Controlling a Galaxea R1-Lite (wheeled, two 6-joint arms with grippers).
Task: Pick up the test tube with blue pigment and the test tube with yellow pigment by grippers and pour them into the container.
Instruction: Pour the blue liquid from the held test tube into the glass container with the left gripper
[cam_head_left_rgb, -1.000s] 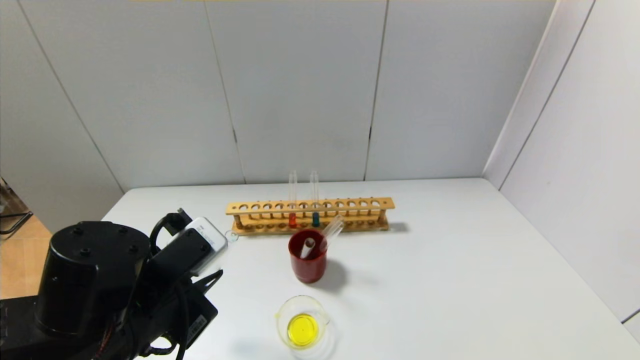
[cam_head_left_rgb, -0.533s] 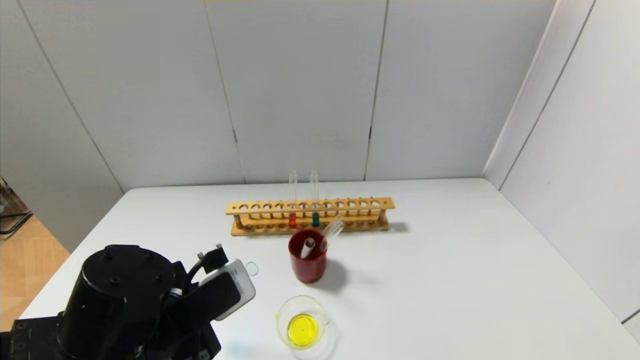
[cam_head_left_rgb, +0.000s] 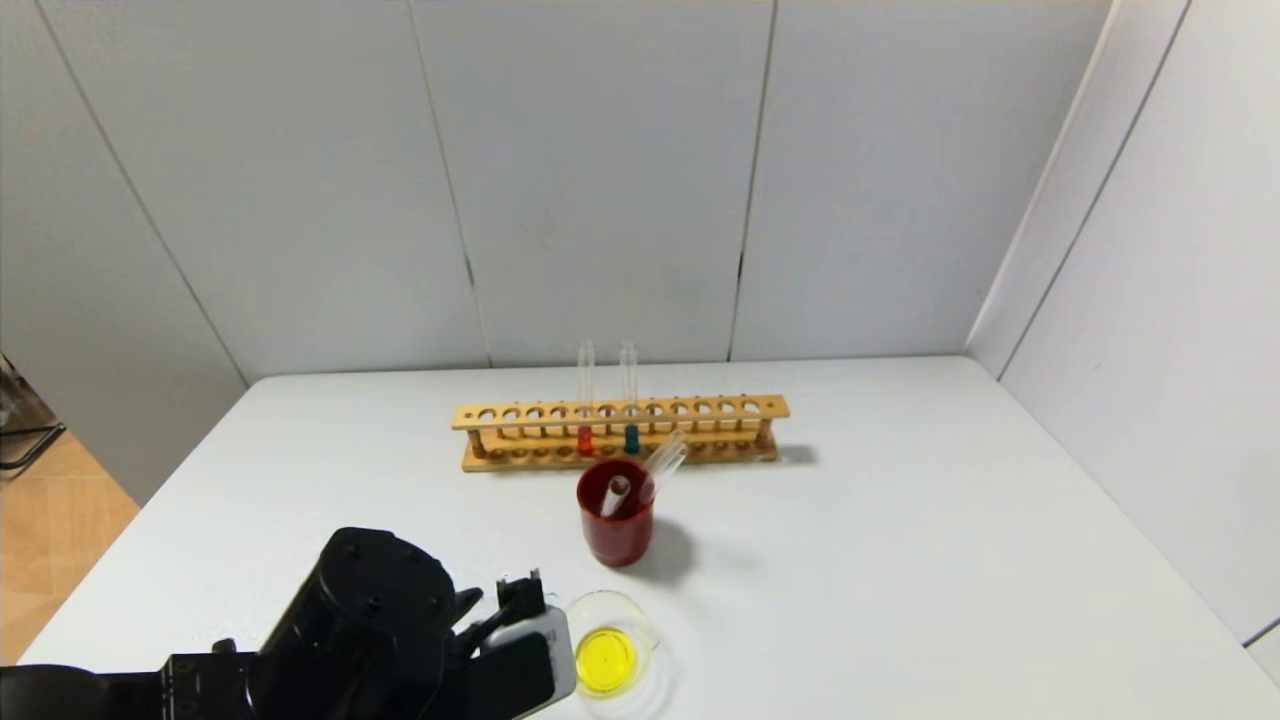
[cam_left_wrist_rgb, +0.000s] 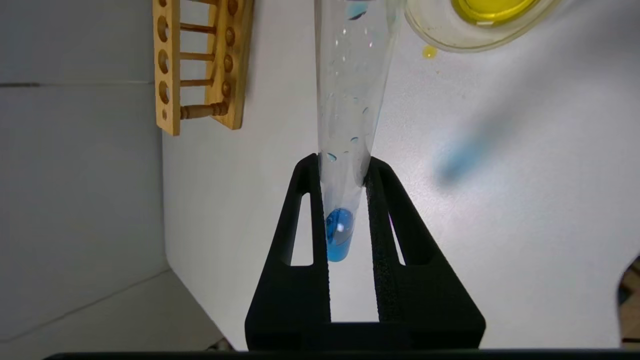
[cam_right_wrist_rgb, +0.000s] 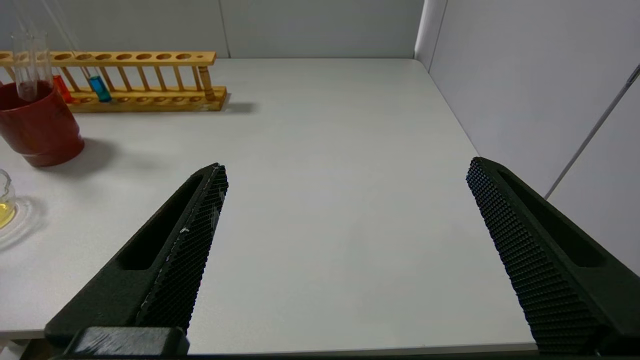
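My left gripper (cam_left_wrist_rgb: 342, 162) is shut on the test tube with blue pigment (cam_left_wrist_rgb: 350, 100). Blue liquid sits at the tube's round end between the fingers, and its open end points toward the container's rim (cam_left_wrist_rgb: 435, 42). In the head view the left wrist (cam_head_left_rgb: 380, 620) is at the table's front, just left of the container (cam_head_left_rgb: 600, 600), which holds yellow liquid. The gripper's fingers are mostly hidden there. No tube with yellow liquid shows. My right gripper (cam_right_wrist_rgb: 345, 172) is open and empty over the table's front right part.
A wooden rack (cam_head_left_rgb: 620, 432) at the back holds a red-orange tube (cam_head_left_rgb: 585, 400) and a second blue tube (cam_head_left_rgb: 630, 400). A dark red cup (cam_head_left_rgb: 615, 525) with two empty tubes stands between rack and container. A yellow drop (cam_left_wrist_rgb: 428, 51) lies by the container.
My left arm has moved from near the rack's left end forward and to the right, down beside the container, with the blue tube in its grip. The right arm has not moved.
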